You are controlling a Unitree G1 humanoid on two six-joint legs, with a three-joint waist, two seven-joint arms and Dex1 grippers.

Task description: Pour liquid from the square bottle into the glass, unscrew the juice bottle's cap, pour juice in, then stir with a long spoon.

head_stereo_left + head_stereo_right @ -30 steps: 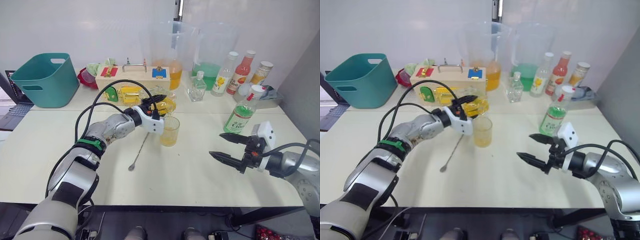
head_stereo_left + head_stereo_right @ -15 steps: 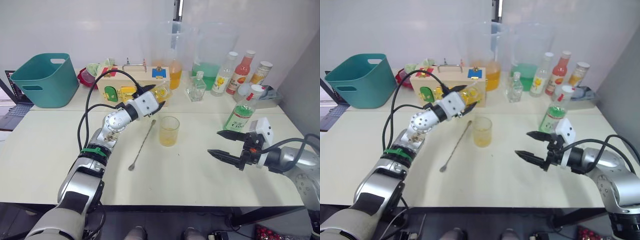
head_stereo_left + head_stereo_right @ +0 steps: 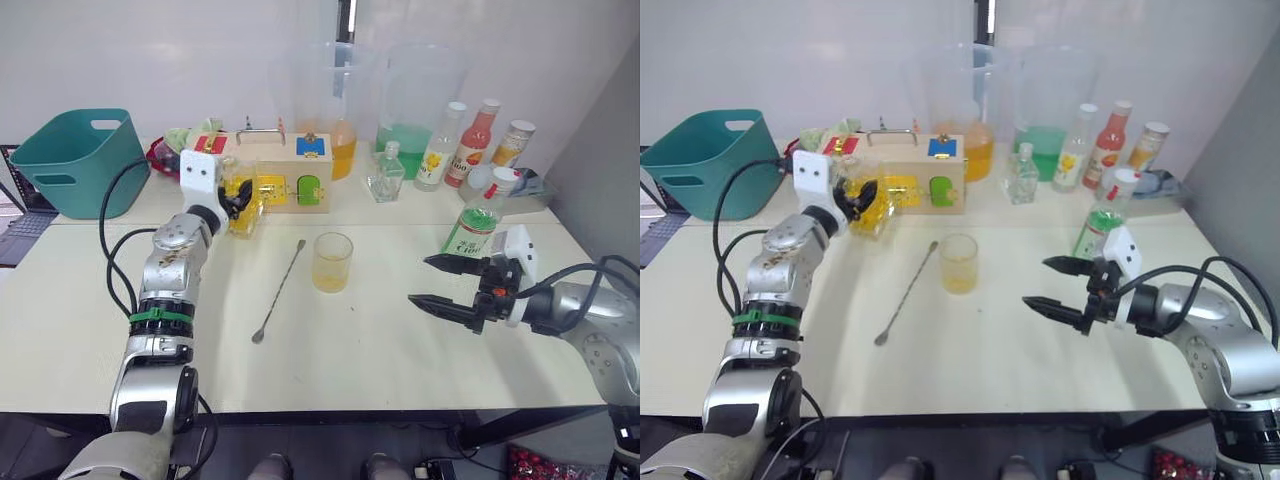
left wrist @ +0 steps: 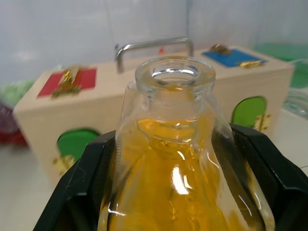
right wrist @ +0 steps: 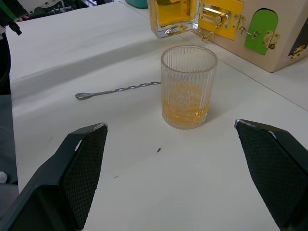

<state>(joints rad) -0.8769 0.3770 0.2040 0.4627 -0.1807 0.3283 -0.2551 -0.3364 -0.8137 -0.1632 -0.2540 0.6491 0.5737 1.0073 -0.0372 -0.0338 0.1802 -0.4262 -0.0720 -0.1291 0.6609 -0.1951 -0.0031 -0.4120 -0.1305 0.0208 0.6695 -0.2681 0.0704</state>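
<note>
The squat clear glass square bottle [image 3: 243,203] with yellow-orange liquid [image 4: 166,192] is held upright in the air above the far left of the pale table [image 3: 380,350], clamped between the black fingers of the left gripper [image 3: 236,200], just in front of a wooden latch box [image 3: 285,170] with coloured doors. To its right, near the table's middle, the small ribbed clear glass [image 3: 332,262] holds a shallow layer of the same yellow liquid. The thin silver long spoon [image 3: 279,291] lies flat between the two, slanting from far right to near left, its bowl at the near end, apart from the glass. On the right, the slim juice bottle [image 3: 473,221] with pale green drink stands upright, its white cap [image 3: 501,181] on. The right gripper [image 3: 445,282] hovers just near of that bottle with its jaws spread wide and nothing between them, pointing left toward the glass. A teal plastic tub [image 3: 75,158] sits at the far left; tall clear pitchers [image 3: 420,105] and other bottles line the far edge.
</note>
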